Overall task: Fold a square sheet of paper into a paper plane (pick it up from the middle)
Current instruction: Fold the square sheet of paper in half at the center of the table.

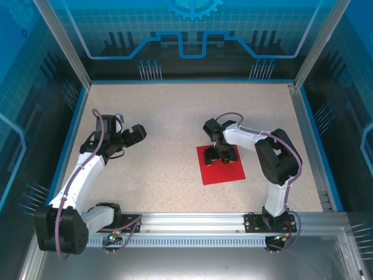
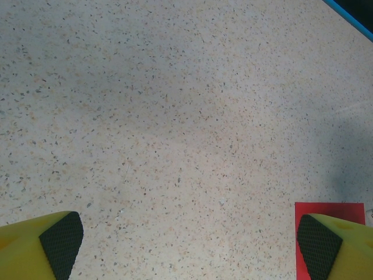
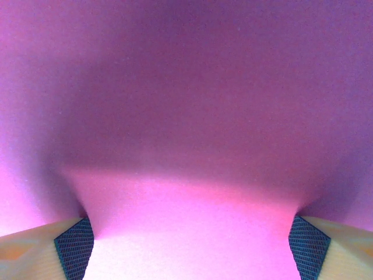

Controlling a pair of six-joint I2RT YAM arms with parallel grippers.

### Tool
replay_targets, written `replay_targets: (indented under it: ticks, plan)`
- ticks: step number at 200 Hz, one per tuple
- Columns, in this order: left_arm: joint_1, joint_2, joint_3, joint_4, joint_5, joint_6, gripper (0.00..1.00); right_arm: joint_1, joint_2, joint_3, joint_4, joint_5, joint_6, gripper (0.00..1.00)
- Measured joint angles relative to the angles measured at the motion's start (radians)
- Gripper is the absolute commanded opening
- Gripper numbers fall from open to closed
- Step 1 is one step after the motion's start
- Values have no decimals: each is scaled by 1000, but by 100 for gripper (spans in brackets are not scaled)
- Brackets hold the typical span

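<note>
The square sheet of paper (image 1: 224, 174) is bright red, plain and unmarked. It is a single thin square lying flat on the table (image 1: 163, 186) – a little right of the table's middle and slightly toward its near edge. Its sides sit a touch askew to the table's edges. Close up, in the right wrist view, its surface looks smooth, shaded pink to purple.

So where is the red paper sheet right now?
In the top view the red sheet lies flat on the speckled table, right of centre, directly beneath the right claw, far from the left claw.
</note>
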Motion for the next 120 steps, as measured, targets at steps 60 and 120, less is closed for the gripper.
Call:
replay_targets:
  ticks: [60,120]
  plan:
    - [0,0,0,0,6,0,98,6,5,-9,11,-2,7,82]
    - [0,3,0,0,8,0,99,7,-13,-17,26,0,14,74]
